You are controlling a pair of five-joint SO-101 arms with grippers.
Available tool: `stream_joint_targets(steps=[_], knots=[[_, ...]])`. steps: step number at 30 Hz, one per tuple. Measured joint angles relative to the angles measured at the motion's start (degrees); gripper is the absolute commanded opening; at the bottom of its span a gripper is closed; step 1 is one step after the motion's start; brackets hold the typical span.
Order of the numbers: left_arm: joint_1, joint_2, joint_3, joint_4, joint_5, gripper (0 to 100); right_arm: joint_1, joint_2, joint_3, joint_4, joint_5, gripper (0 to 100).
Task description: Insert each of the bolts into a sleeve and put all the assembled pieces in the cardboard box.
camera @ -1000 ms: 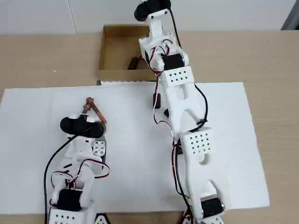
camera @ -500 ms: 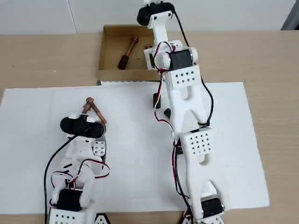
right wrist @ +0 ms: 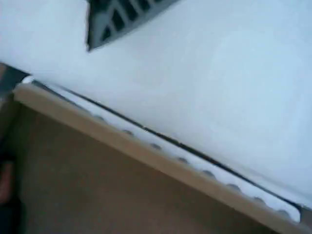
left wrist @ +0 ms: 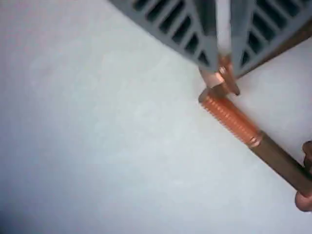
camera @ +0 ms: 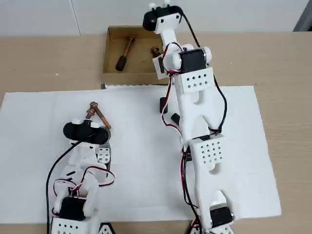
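The cardboard box [camera: 105, 54] stands at the far edge of the white paper. A bolt in a dark sleeve [camera: 124, 51] lies inside it, and another bolt head [camera: 155, 50] shows beside my right arm. My right gripper [camera: 158, 63] hangs over the box's near right corner, open, with one finger [right wrist: 117, 19] and the box wall [right wrist: 146, 152] in its wrist view. My left gripper [left wrist: 222, 63] is shut on the tip of a copper bolt [left wrist: 224, 75]. A second bolt [left wrist: 253, 139] lies against it on the paper, and the pair forms a V [camera: 97, 113].
Two small black pieces [camera: 164, 105] [camera: 174, 118] lie on the white paper [camera: 136, 156] beside the right arm. The bare wooden table [camera: 48, 58] runs to the left and right of the box.
The right arm has swung to the right and risen at the box. The sleeved bolt has come into view in the box and shifted left. The left arm has kept still.
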Motion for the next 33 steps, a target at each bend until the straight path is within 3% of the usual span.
stream_joint_targets(steps=[13, 17, 24, 33], knots=[[0.0, 0.0, 0.0, 0.0, 0.0, 1, -0.1, -20.1, 35.0, 0.0, 0.4, 12.9], [0.0, 0.0, 0.0, 0.0, 0.0, 1, -0.1, -22.9, 44.4, 0.0, 6.3, 12.9], [0.0, 0.0, 0.0, 0.0, 0.0, 1, -0.2, -22.9, 53.0, -0.2, 16.8, 12.9], [0.0, 0.0, 0.0, 0.0, 0.0, 1, -0.1, -18.4, 54.6, -0.5, 18.4, 12.9]])
